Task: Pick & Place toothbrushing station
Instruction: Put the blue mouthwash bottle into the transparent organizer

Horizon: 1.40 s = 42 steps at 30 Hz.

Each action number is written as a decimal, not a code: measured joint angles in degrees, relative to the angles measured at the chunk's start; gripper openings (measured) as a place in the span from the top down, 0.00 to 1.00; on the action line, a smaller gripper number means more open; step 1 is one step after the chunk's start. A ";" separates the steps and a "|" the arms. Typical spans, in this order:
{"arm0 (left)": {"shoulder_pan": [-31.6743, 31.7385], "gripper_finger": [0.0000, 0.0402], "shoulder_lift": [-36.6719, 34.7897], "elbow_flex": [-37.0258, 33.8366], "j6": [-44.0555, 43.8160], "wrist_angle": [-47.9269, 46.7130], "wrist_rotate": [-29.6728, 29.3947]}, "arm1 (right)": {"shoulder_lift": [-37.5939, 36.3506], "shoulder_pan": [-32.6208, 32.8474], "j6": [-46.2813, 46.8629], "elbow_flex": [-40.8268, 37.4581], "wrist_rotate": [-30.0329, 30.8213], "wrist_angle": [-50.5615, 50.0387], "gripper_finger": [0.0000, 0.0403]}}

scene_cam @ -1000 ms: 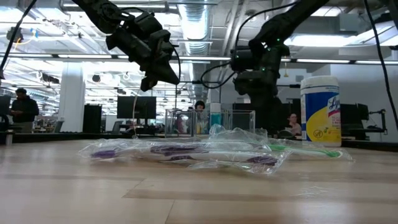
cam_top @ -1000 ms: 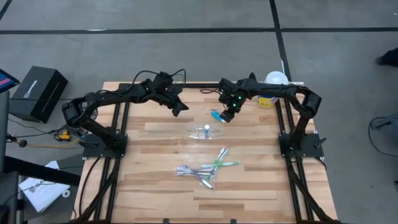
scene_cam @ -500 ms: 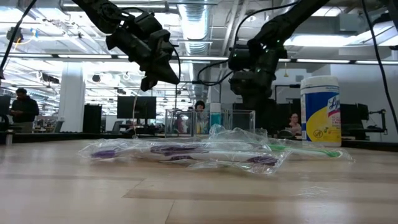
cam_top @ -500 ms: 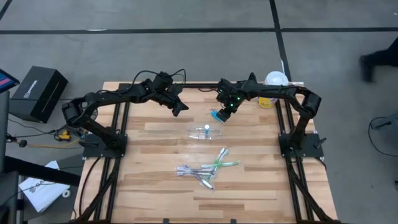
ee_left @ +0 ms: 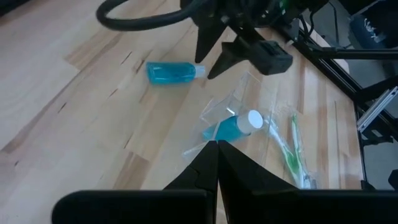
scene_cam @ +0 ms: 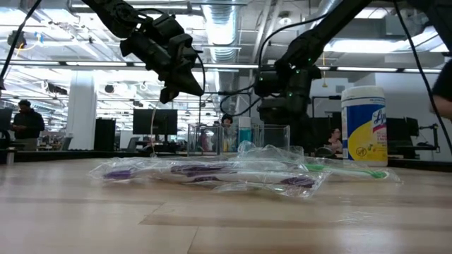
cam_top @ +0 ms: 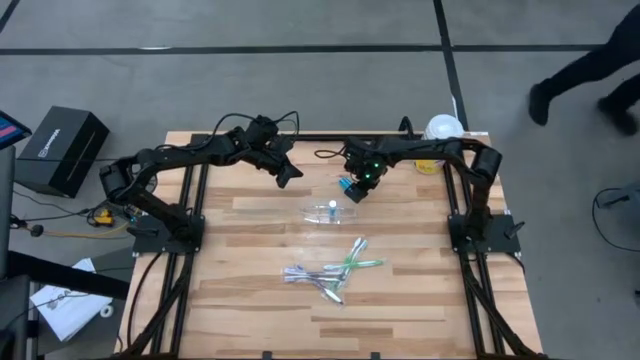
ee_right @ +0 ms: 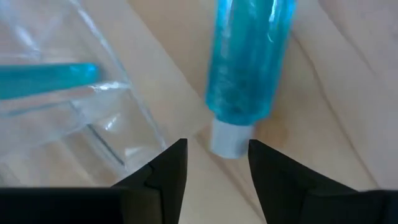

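Observation:
A small blue tube (ee_right: 249,56) with a white cap (ee_right: 229,138) lies flat on the table behind the clear cup. My right gripper (ee_right: 214,165) hangs open just above it, pointing down, one finger on either side of the cap without touching; it also shows as right gripper (cam_top: 356,190). The clear cup (cam_top: 330,212) stands upright with a second blue tube (ee_left: 231,128) inside. Green and purple-white toothbrushes (cam_top: 332,272) lie in clear wrappers nearer the front. My left gripper (cam_top: 290,172) hovers shut, left of the cup.
A white-lidded yellow-and-blue canister (cam_top: 440,133) stands at the table's far right corner, behind the right arm. Bare wood lies left of the toothbrushes and along the near edge. A person walks on the floor beyond the table at the far right.
My right gripper has come down toward the loose blue tube, shifting slightly toward the table's left. The tubes, cup and toothbrushes are where they were.

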 joint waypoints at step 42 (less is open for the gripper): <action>0.00 1.00 0.00 0.00 2.74 -0.18 0.59 | 1.87 -2.26 7.06 0.11 1.88 2.80 0.84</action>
